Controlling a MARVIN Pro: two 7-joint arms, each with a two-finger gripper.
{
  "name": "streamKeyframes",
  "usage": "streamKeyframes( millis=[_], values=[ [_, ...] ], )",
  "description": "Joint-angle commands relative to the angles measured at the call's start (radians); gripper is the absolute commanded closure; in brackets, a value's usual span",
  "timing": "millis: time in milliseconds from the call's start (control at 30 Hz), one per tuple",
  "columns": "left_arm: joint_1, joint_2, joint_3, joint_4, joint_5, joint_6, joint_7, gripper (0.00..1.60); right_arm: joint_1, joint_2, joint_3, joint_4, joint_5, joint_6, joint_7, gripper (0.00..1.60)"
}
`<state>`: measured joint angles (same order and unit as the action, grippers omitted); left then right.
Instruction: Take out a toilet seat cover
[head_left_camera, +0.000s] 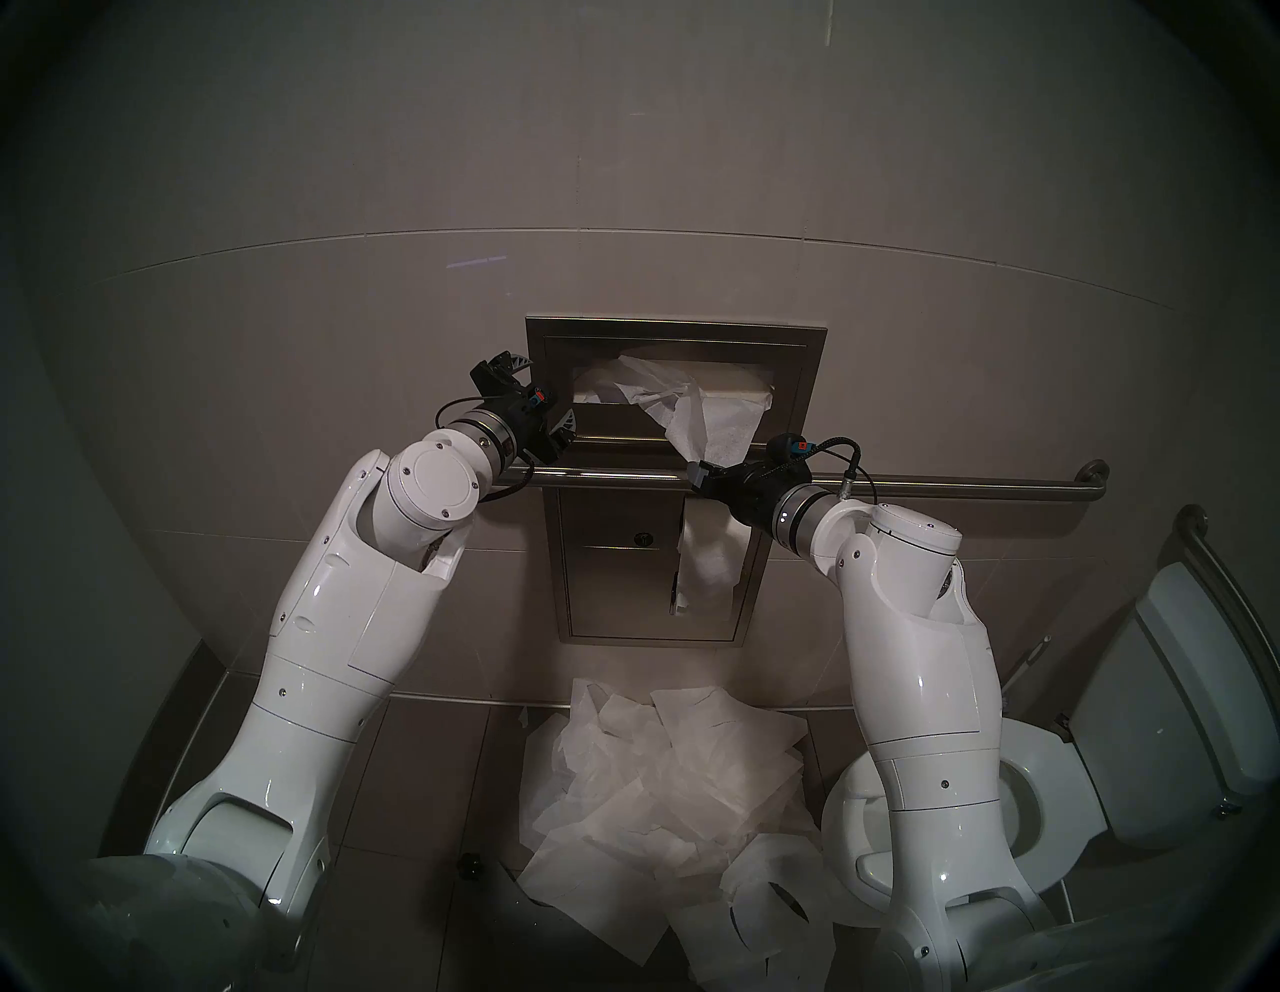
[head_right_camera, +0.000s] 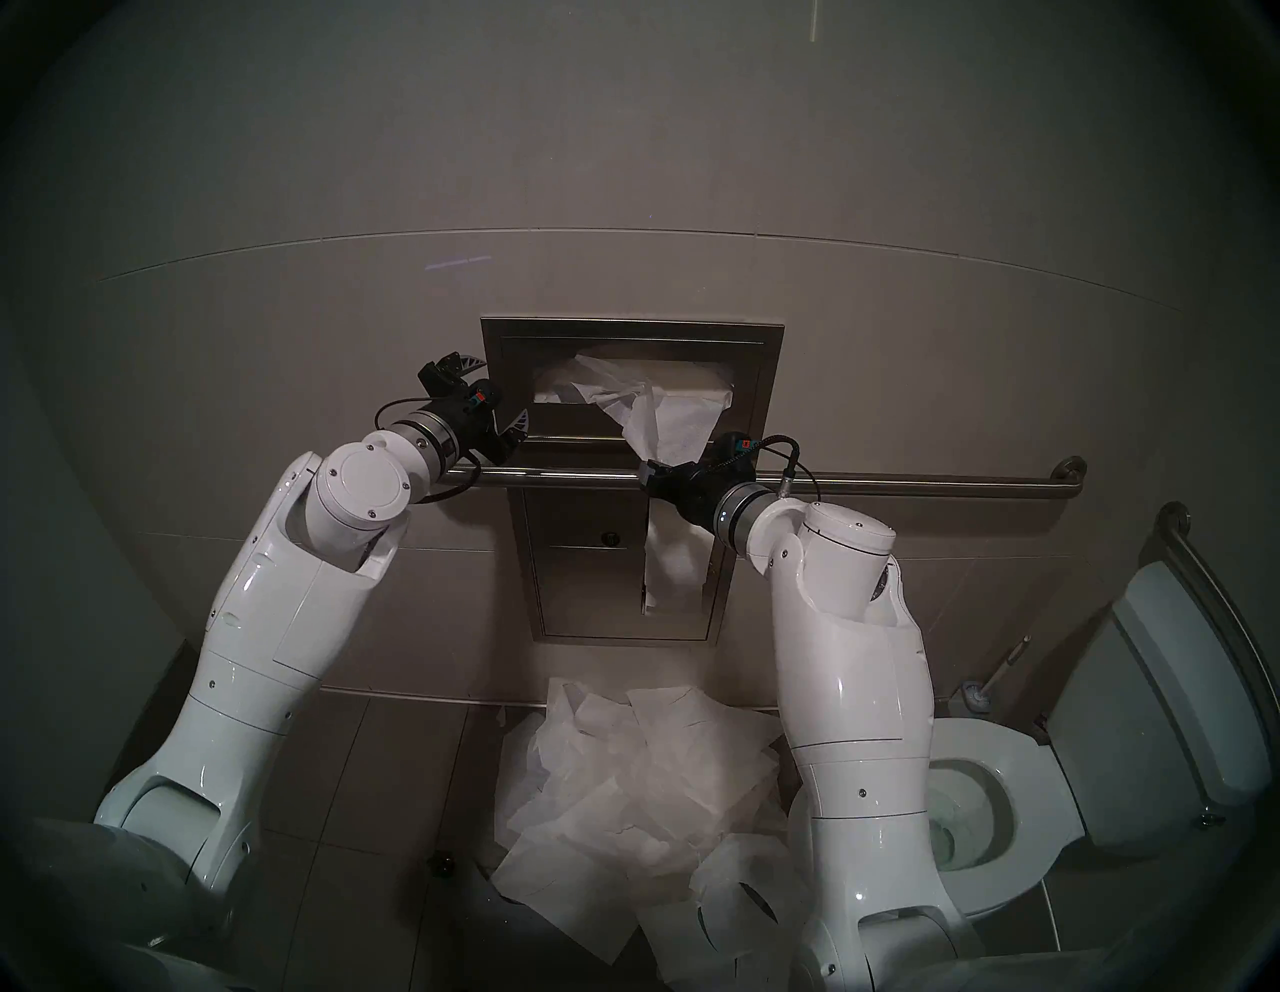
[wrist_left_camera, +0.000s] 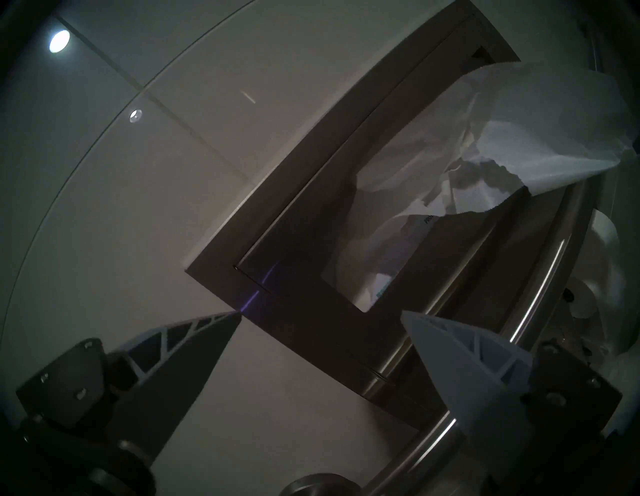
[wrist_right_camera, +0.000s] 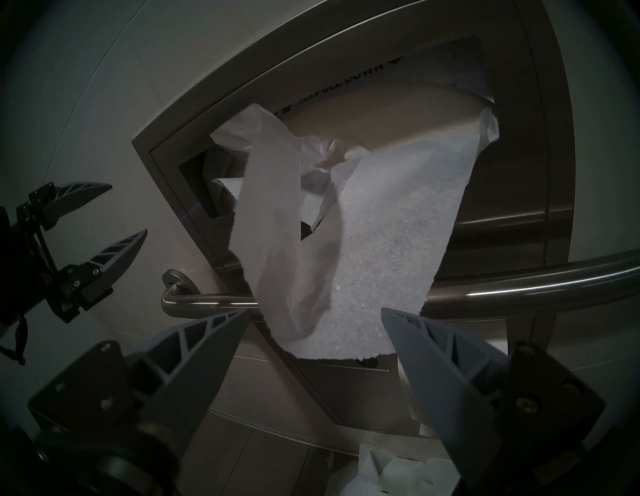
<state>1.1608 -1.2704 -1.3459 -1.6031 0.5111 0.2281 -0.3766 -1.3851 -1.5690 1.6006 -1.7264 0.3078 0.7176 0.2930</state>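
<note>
Toilet seat cover (head_left_camera: 699, 415) hangs half out of the steel dispenser (head_left_camera: 810, 388) on the far wall, a crinkled white sheet drooping from the upper opening down across the grab bar (head_left_camera: 970, 486). Its lower torn edge ends just beyond my right gripper (wrist_right_camera: 315, 313), whose jaws stand wide apart with nothing between them; the paper dangles in front of the tips, and I cannot tell whether it brushes them. My left gripper (head_left_camera: 537, 391) sits at the dispenser's left edge, above the bar, jaws spread fully and empty, one fingertip (wrist_left_camera: 228, 317) close to the frame's corner. Bare tiled wall (head_left_camera: 346, 312) lies open to the left of it and above. The bar runs across just under both grippers. Lower in the dispenser hangs a toilet-paper roll (head_left_camera: 706, 554). Near me, loose sheets (head_left_camera: 665, 783) litter the floor, with the toilet (head_left_camera: 1039, 783) on the right.
</note>
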Motion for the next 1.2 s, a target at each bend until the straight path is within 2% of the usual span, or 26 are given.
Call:
streamKeyframes(
  millis=[0,167,333,533,600,633,700,833,967,1000,1033,1167],
  values=[
    [-0.110,-0.047,0.025,0.029,0.014,-0.061,-0.028,0.00,0.033,0.001,0.003,-0.030,0.001,-0.009,0.002,0.27],
    [-0.146,-0.096,0.056,0.097,0.012,-0.087,-0.064,0.00,0.033,0.002,0.003,-0.031,0.001,-0.009,0.002,0.27],
    [-0.185,-0.117,0.070,0.156,0.023,-0.101,-0.089,0.00,0.033,0.001,0.003,-0.030,0.001,-0.009,0.002,0.27],
    [-0.204,-0.148,0.049,0.175,0.037,-0.118,-0.100,0.00,0.033,0.001,0.003,-0.028,0.001,-0.009,0.002,0.27],
    [-0.256,-0.153,0.056,0.213,0.042,-0.120,-0.115,0.00,0.033,0.001,0.003,-0.028,0.001,-0.009,0.002,0.27],
    [-0.226,-0.159,0.041,0.190,0.048,-0.127,-0.109,0.00,0.033,0.001,0.003,-0.028,0.001,-0.009,0.002,0.27],
    [-0.239,-0.164,0.035,0.199,0.052,-0.132,-0.114,0.00,0.033,0.001,0.003,-0.028,0.001,-0.009,0.002,0.27],
    [-0.294,-0.173,0.032,0.247,0.064,-0.142,-0.128,0.00,0.033,0.001,0.003,-0.028,0.001,-0.009,0.002,0.27],
    [-0.274,-0.183,0.013,0.256,0.073,-0.158,-0.124,0.00,0.034,0.001,0.003,-0.029,0.001,-0.009,0.002,0.27],
    [-0.295,-0.186,0.013,0.284,0.074,-0.160,-0.128,0.00,0.034,0.001,0.003,-0.029,0.001,-0.009,0.002,0.27],
    [-0.347,-0.185,0.018,0.344,0.074,-0.164,-0.141,0.00,0.034,0.001,0.003,-0.030,0.001,-0.009,0.002,0.27],
    [-0.329,-0.183,0.009,0.353,0.093,-0.189,-0.142,0.00,0.035,0.002,0.003,-0.030,0.001,-0.010,0.002,0.27]
  ],
)
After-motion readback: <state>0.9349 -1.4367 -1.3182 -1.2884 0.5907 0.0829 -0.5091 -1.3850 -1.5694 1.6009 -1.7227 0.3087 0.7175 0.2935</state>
